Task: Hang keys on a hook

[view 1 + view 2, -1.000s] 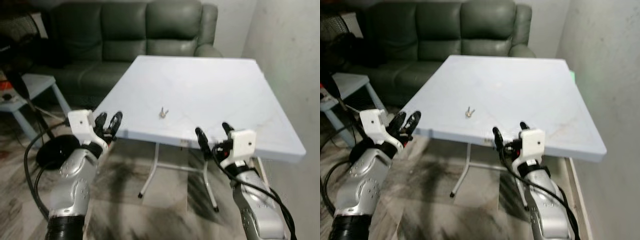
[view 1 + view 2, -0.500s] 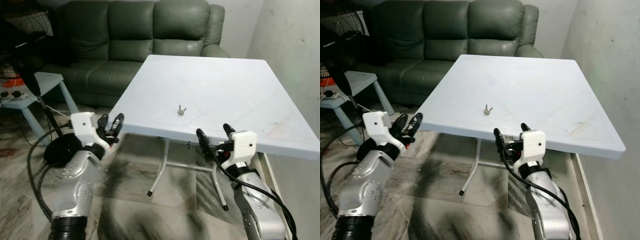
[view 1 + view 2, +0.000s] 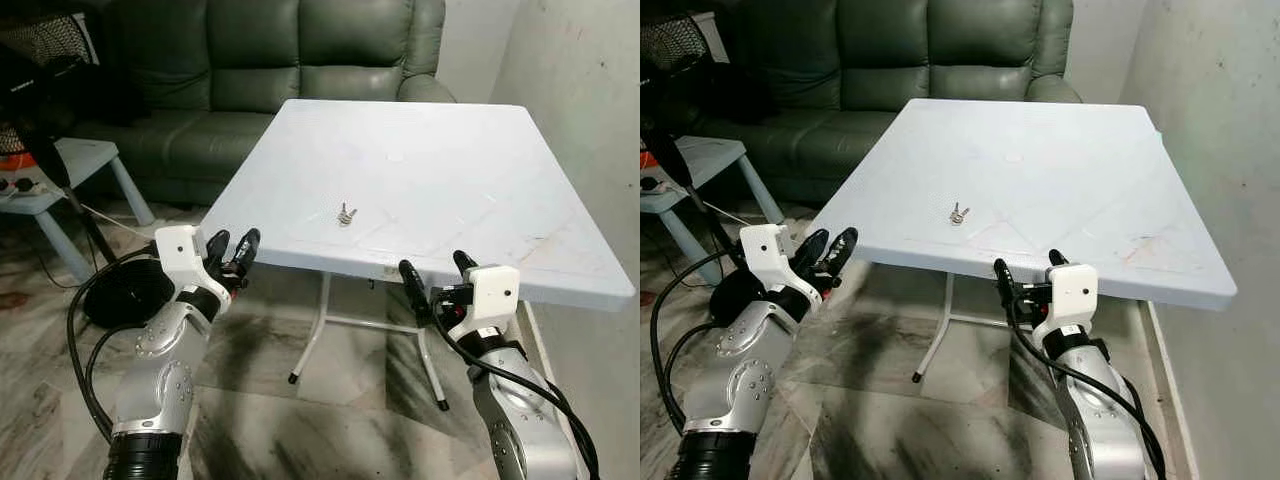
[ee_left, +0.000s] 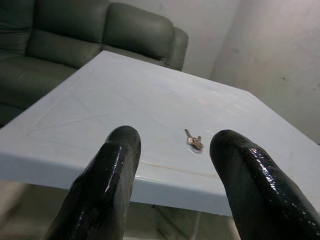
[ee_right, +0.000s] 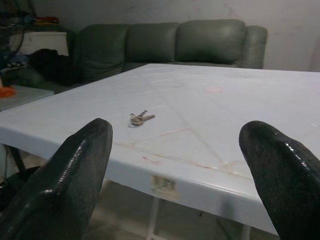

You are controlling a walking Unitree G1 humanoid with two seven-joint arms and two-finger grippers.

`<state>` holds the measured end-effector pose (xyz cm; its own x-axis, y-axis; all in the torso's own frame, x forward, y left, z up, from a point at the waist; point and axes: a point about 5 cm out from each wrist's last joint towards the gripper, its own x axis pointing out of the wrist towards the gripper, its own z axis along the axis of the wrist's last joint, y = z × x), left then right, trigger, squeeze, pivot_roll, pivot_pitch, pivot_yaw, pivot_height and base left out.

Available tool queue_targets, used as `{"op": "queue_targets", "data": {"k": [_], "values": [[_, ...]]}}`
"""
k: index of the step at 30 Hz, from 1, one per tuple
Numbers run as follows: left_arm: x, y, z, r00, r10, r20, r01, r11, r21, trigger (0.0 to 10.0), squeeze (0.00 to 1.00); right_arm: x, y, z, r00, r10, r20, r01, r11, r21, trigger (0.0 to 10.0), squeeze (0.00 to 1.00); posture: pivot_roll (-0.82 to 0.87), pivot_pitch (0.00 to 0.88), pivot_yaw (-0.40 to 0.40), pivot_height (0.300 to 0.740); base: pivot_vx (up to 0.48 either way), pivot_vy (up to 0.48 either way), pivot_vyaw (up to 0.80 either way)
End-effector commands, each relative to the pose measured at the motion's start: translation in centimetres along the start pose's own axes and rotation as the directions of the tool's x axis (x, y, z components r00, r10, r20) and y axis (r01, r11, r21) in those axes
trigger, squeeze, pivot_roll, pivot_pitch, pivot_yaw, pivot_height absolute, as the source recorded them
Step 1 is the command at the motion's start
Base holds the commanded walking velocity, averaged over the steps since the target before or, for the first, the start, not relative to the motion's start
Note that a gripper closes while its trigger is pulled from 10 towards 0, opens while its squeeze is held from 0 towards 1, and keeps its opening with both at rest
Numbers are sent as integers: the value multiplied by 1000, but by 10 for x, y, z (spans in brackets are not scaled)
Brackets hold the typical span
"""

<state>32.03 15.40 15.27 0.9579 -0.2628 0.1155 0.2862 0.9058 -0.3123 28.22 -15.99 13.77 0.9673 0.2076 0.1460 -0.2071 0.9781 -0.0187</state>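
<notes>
A small bunch of silvery metal keys (image 3: 346, 213) lies flat on the square pale-blue table (image 3: 480, 170), a little left of its middle and not far from the near edge, with nothing touching it. No hook can be made out.

The right gripper (image 3: 440, 278) hangs just in front of the near edge, a little higher than the tabletop and right of the keys, its two black fingers spread wide and holding nothing. The left gripper (image 3: 233, 250) sits off the table's near left corner, its fingers also apart and empty. Both are well apart from the keys.

The step in hand appears to be the approach for pickup. To do it well, the robot would likely need to close in on the table, move one gripper over the surface and bring it down over the bunch with the fingers straddling it; thin, flat metal may slide on the smooth top.

A dark green sofa (image 3: 260, 60) stands beyond the far edge.
</notes>
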Motion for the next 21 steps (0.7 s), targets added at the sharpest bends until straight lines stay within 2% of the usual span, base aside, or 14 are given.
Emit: {"op": "queue_targets", "data": {"k": [1,12,21], "values": [[0,2,2,1000,1,-2,-1,1000,13,10000,0,0,-1,6,1000,-4,20,4,1000,1,10000,0,95,0,60,740,0,0,0],[-1,1,3,1000,-5,-2,5,1000,14,10000,0,0,0,6,1000,-7,21,7,1000,4,10000,0,97,0,65,740,0,0,0],[1,0,3,1000,-11,1,11,1000,14,10000,0,0,0,6,1000,-10,25,10,1000,3,10000,0,95,0,66,740,273,0,0]]}}
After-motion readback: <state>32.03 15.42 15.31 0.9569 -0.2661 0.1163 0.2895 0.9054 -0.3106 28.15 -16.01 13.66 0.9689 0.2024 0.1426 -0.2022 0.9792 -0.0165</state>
